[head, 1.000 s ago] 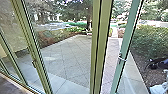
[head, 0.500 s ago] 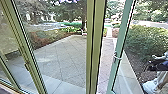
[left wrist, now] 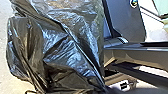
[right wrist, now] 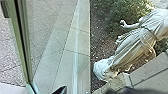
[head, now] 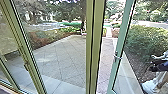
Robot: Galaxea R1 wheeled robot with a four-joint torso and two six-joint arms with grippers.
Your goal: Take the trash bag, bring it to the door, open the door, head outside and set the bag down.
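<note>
**Green-framed door seemingly ajar, bag on the left arm's side**

Green metal framed the door [head: 122, 37] at the right, and the head camera had swung a little to the right over the last second, then all but settled. That shift was the robot's own: post [head: 96, 45] and door slid across together, and the gap between them looked much the same. More of the pale statue [right wrist: 136, 47] had come into sight. For the task, it suggested the robot was lining itself up with the doorway rather than opening the door wider.

The door seemed already partly open, with bright paving [head: 60, 60] beyond the post. Getting through was the step in hand, as I judged it, and the bag had yet to be set down outside.

A dark shape [head: 161, 66], probably the right gripper, reached in from the right, lower than the door's handle [head: 116, 59] and apart from it. Whether its jaws were open or shut, I cannot tell.

The black bag [left wrist: 62, 47] bulked large and creased close to the left wrist, beside the robot's body. It was probably hanging from the left gripper, but I cannot tell how its jaws stood. Loose plastic could snag on the frame.
</note>
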